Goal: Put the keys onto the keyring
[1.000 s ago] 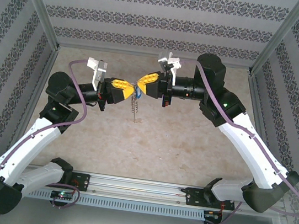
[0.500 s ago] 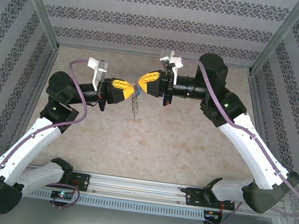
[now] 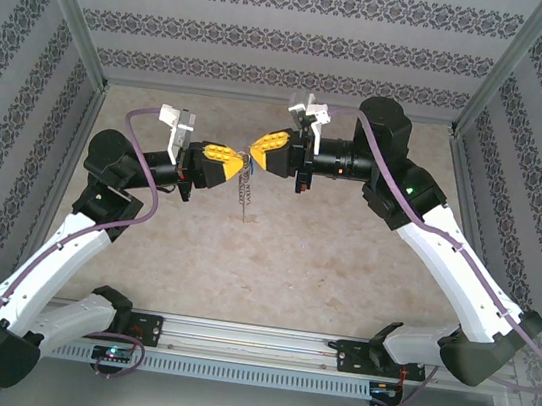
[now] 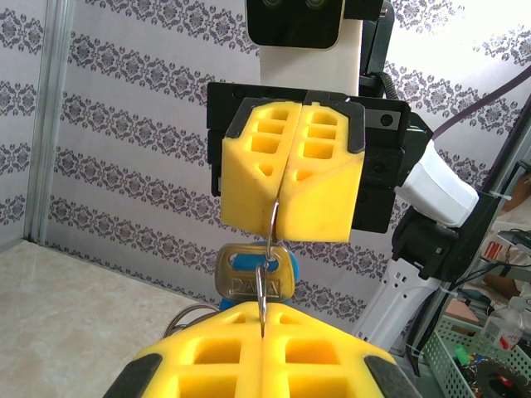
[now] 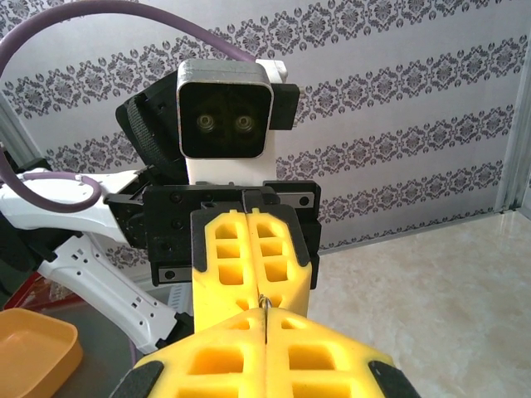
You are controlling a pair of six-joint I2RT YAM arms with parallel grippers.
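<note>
Both grippers meet tip to tip above the table's middle: my left gripper (image 3: 239, 165) and my right gripper (image 3: 254, 156), with the keyring (image 3: 244, 197) dangling below them. In the left wrist view my left gripper (image 4: 264, 319) is shut on a thin wire ring (image 4: 262, 286) of the keyring. That wire runs up into the shut right gripper (image 4: 278, 232). The key (image 4: 249, 278), silver-faced with blue behind, hangs on the wire between the two. Part of the grey loop (image 4: 192, 315) shows lower left. In the right wrist view my right gripper (image 5: 264, 325) pinches the wire ring (image 5: 264, 304) against the left gripper (image 5: 252, 290).
Patterned walls (image 3: 294, 40) and metal posts (image 3: 70, 18) close in the beige table (image 3: 272, 264). A rail (image 3: 252, 340) runs along the near edge. An orange tray (image 5: 33, 352) and a green basket (image 4: 481, 356) lie outside the cell.
The right gripper has stayed in place against the left one. The blue of the key seen between the tips from above is now mostly covered.
</note>
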